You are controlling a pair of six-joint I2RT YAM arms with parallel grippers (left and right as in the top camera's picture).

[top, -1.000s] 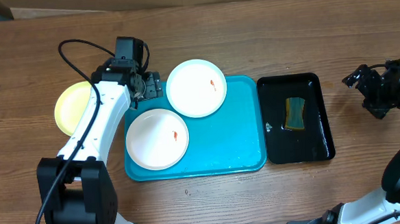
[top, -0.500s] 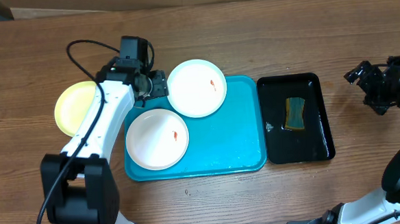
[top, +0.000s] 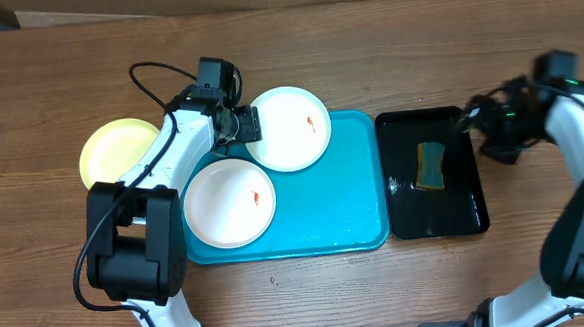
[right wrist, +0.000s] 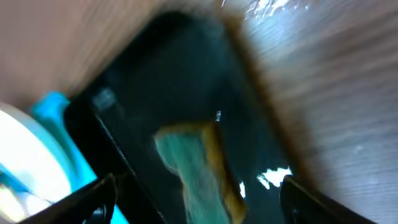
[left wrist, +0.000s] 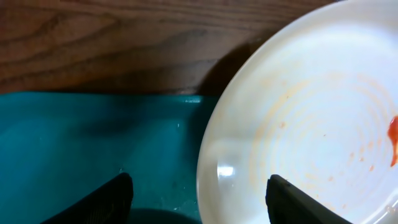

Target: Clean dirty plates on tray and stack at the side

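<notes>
Your left end effector [top: 242, 124] slid right to the far white plate [top: 288, 129]; your right end effector [top: 478, 124] neared the sponge [top: 431, 166].
Both stood open, the plate's left rim between your left jaws at the far edge of the tray [top: 345, 221].

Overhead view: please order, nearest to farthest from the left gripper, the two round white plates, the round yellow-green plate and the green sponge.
1. Rear white plate, beside the left gripper.
2. Front white plate, turquoise tray's left.
3. Yellow-green plate, table's far left.
4. Green sponge, glossy black tray, right.
</notes>
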